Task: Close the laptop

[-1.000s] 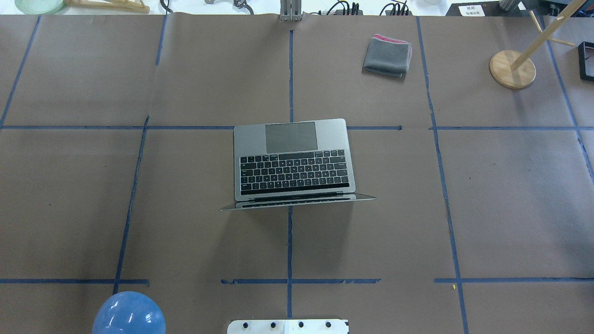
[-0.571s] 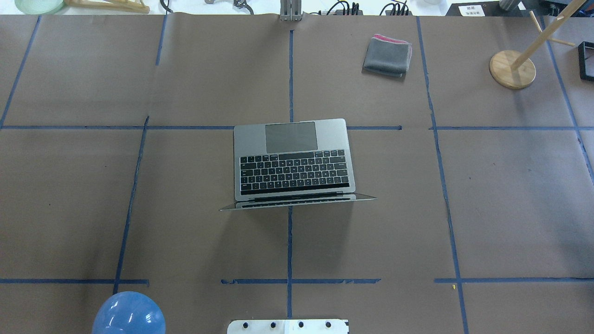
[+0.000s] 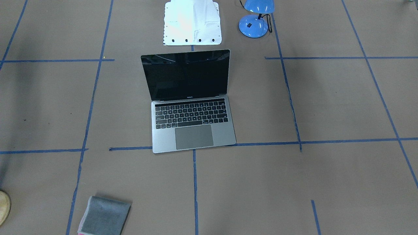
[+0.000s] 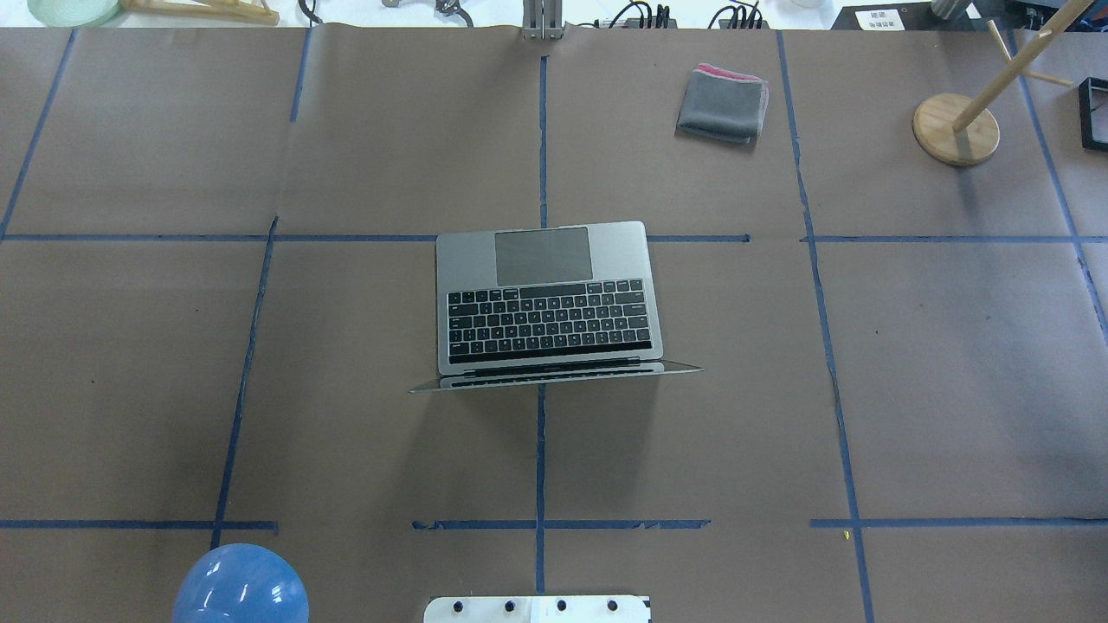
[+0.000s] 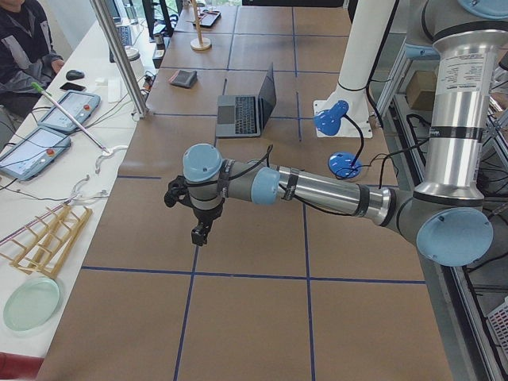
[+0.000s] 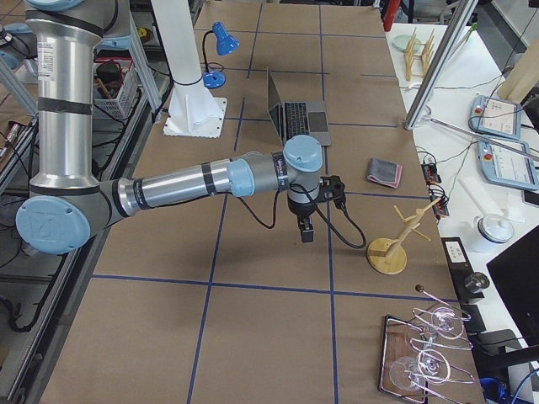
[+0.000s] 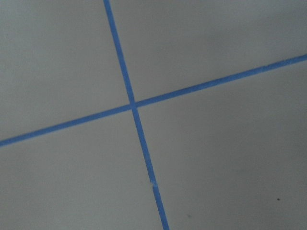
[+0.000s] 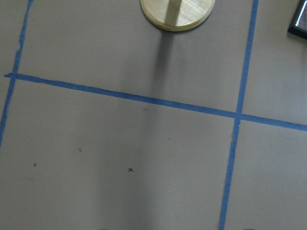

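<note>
Table: brown paper-covered table (image 4: 952,389) crossed by blue tape lines.
Left arm: its black left gripper (image 5: 200,235) hung over bare paper; its jaws could not be judged.
Right arm: its black right gripper (image 6: 306,231) hung near a round-based wooden peg stand (image 6: 387,257); jaws wide open.
Laptop: slim silver-grey metal laptop (image 4: 545,298) sat mid-table, lid open (screen black), well apart from both grippers.
Cloth: folded grey cloth (image 4: 723,105) lay beyond it.
</note>
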Available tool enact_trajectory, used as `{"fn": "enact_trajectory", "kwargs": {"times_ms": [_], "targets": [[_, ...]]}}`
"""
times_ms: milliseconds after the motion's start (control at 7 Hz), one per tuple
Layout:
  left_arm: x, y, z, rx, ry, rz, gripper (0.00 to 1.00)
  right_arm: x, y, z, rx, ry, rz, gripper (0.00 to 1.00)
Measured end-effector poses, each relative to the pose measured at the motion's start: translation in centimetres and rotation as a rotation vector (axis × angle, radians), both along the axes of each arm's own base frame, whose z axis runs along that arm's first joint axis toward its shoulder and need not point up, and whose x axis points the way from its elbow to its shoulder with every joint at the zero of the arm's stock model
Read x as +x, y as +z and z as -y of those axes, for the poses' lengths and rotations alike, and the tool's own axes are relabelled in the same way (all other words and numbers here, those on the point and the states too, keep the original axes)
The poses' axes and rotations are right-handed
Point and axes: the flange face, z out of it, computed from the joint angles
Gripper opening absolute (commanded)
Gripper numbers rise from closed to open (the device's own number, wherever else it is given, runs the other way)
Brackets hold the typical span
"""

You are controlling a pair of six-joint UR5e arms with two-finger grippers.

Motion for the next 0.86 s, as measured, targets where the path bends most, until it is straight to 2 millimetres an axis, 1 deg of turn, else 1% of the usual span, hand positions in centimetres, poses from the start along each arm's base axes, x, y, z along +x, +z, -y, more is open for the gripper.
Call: {"fn": "enact_trajectory", "kwargs": {"times_ms": [143, 286, 429, 571, 714, 857], "targets": [[1.0, -1.1, 0.3, 0.007, -0.030, -0.032, 1.00, -1.7, -1.3, 0.0, 0.000, 0.029, 0.050, 0.89], [4.0, -2.1, 0.2, 0.043, -0.032, -0.065, 1.00, -4.1, -2.7, -0.3, 0.001, 0.065, 0.106, 0.84], [8.0, -2.9, -0.4, 0.063, -0.017, -0.105, 0.99, -6.9, -3.8, -1.0, -0.002, 0.091, 0.165, 0.75], [12.0, -4.1, -1.1, 0.057, -0.016, -0.155, 0.86, -9.6, -4.5, -2.4, -0.009, 0.104, 0.227, 0.57], [15.9, -5.5, -2.3, 0.028, -0.022, -0.218, 0.62, -11.6, -5.1, -3.8, -0.020, 0.109, 0.284, 0.39], [20.1, -7.4, -3.9, -0.029, -0.024, -0.287, 0.36, -13.3, -5.6, -5.3, -0.030, 0.104, 0.337, 0.18]]}}
